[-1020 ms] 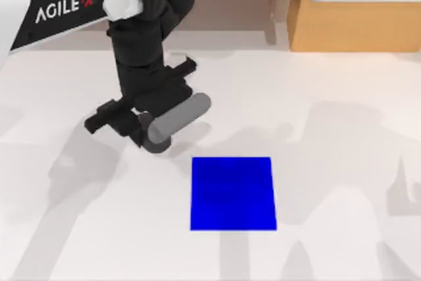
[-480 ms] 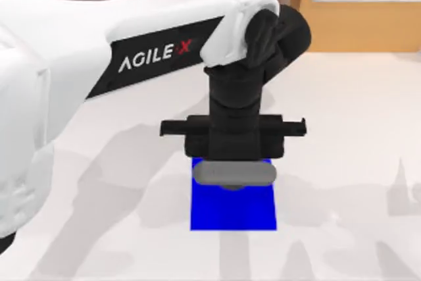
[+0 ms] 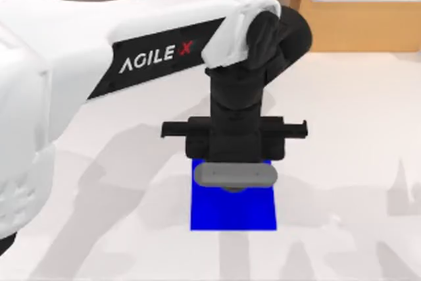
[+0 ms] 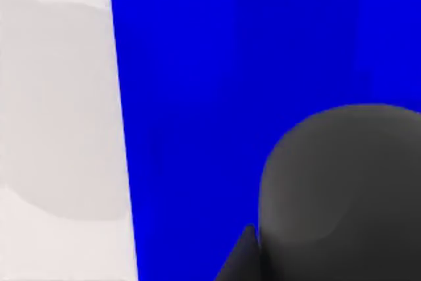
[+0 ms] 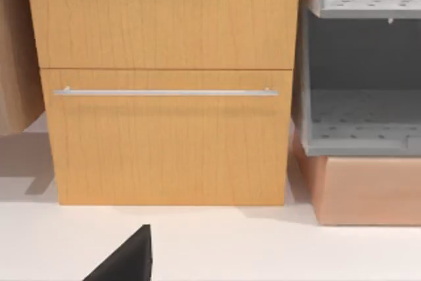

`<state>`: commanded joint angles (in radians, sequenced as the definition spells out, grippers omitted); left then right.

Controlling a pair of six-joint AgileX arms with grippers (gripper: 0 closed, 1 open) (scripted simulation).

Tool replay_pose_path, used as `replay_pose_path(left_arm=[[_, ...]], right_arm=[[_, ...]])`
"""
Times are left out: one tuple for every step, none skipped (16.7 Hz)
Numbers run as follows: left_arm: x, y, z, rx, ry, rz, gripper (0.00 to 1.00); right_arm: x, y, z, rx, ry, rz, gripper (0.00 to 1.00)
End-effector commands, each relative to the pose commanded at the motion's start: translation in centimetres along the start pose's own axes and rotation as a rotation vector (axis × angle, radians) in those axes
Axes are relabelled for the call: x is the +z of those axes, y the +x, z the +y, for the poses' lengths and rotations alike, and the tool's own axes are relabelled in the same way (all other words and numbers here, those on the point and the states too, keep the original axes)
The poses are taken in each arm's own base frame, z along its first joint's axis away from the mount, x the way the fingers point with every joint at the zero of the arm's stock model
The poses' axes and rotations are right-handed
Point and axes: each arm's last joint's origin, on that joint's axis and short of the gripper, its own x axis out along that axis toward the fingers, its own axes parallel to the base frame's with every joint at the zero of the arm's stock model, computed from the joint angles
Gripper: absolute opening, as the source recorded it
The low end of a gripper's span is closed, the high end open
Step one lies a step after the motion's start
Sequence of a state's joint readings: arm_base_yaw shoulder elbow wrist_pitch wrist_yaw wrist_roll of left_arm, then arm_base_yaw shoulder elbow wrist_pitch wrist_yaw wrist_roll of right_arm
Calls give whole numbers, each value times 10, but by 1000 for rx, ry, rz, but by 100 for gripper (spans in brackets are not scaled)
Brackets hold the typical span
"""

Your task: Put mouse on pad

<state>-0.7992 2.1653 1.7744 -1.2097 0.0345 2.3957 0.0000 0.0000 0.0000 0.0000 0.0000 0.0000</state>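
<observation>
The pad point(image 3: 233, 208), a flat blue square on the white table point(image 3: 342, 162), is the landmark. Its near part lies bare. Over its far edge hangs the grey mouse point(image 3: 237, 176), lengthwise across that edge, clenched in the left gripper point(image 3: 235, 170) directly above it. The left wrist view shows the mouse's rounded end point(image 4: 342, 189) over the blue pad point(image 4: 197, 97); contact with the mat cannot be told. Farther back, beyond the pad, stands a wooden drawer cabinet point(image 5: 168, 83), faced by the right wrist camera.
</observation>
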Motion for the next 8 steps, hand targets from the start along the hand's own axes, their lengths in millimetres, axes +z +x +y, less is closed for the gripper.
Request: replay_pose_path(left_arm=[[1, 2, 0, 1, 0, -13, 0], [1, 5, -1, 3, 0, -31, 0], [2, 9, -1, 4, 1, -51, 0], [4, 13, -1, 6, 2, -73, 0], [5, 17, -1, 8, 3, -97, 0], [6, 21, -2, 10, 4, -119, 0], [8, 25, -2, 13, 5, -139, 0], [9, 29, -2, 16, 5, -154, 0]], right_arm=[[0, 0, 0, 0, 0, 0, 100], [0, 0, 0, 0, 0, 0, 100], [0, 0, 0, 0, 0, 0, 100], [0, 0, 0, 0, 0, 0, 100], [0, 0, 0, 0, 0, 0, 100], [0, 0, 0, 0, 0, 0, 100], [0, 0, 0, 0, 0, 0, 100], [0, 0, 0, 0, 0, 0, 100]])
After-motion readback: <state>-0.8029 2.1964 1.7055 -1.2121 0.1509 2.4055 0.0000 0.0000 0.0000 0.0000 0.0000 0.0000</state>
